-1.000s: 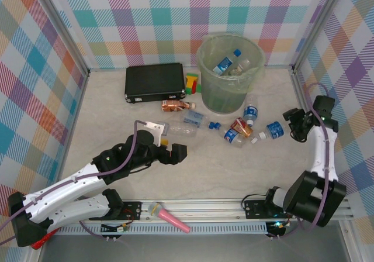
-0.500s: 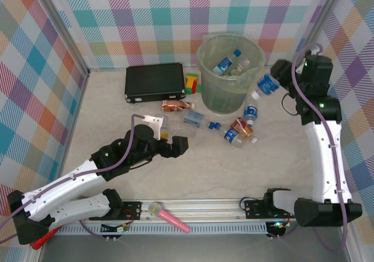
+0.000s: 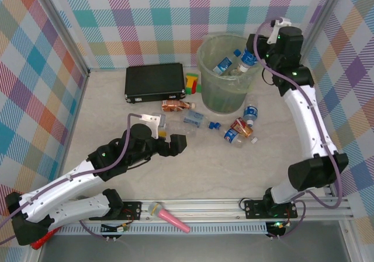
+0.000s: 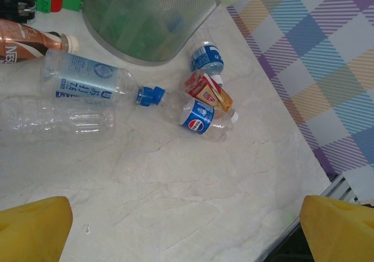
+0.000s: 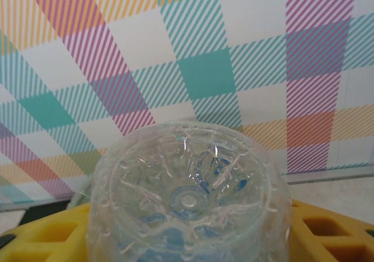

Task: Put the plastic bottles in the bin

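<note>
One clear bottle in right gripper, cap end hidden

White arm links, black joints, purple cables, yellow finger pads

"NES" on brown btl (cut off).

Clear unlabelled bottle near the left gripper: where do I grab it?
Probably mid-body: bring the left gripper straight down on the clear bottle, jaws across its width. It lies flat on its side, bare table nearside, the blue-labelled bottle close behind.
</note>
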{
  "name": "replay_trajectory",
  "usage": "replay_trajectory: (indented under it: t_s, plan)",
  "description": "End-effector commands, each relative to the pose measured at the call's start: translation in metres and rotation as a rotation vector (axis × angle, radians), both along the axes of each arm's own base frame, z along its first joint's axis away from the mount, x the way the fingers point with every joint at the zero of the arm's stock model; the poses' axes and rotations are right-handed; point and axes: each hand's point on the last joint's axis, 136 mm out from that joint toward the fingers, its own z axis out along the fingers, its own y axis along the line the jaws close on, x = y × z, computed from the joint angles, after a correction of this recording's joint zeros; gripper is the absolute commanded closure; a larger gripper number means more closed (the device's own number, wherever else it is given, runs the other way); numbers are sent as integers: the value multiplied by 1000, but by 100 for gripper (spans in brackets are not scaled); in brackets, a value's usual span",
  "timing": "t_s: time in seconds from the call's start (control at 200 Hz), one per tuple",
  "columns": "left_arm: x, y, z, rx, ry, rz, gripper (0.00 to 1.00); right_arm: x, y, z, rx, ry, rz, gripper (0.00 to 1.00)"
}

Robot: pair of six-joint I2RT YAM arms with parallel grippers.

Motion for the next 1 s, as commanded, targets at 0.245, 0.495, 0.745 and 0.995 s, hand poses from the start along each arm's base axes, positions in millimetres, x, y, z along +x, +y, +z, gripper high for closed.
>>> replay_trajectory:
  t_s: [0.245, 0.495, 0.745, 0.995]
  plan:
    - [-5, 13, 19, -25, -28, 22, 0, 32, 12, -7, -164, -56, 66, 39]
    - [-7, 16, 16, -20, -32, 25, 0, 24, 15, -30, -208, -22, 107, 33]
    - [-7, 14, 15, -23, -29, 17, 0, 14, 15, -25, -203, -17, 116, 1]
    - [-6, 12, 11, -20, -20, 20, 0, -9, 15, -4, -112, -14, 109, 1]
